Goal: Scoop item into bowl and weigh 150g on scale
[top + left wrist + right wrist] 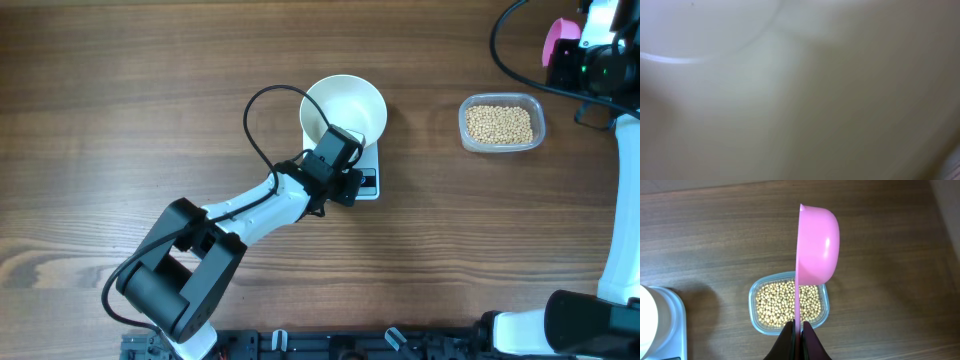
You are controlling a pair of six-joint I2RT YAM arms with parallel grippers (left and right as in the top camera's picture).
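The small white square digital scale (371, 181) has a dark panel on its front edge. Its display and button markings are too small to read from overhead.

On the scale stands the round plain white bowl (350, 98), smooth and glossy, around the middle of the brown wood-grain bench (120, 100). The left gripper (340, 142), black, sits at the bowl's near rim over the scale. The left wrist view shows only blurred white bowl surface, very close. The fingers are pressed together; whether the rim lies between them cannot be told.

Toward the right edge of the bench, well apart from the scale, lies a clear rounded-rectangular plastic tub (752, 307). It holds a layer of small round beige-tan beans (775, 305).

Above the tub, nearer the far right corner, the right gripper (797, 330) hangs in the air. Its dark fingers (812, 341) pinch the thin handle of a small pink plastic scoop (817, 245). The scoop is turned on edge, with its rounded back facing right.

Open wood lies between tub and scale, and across much of the left half of the bench.
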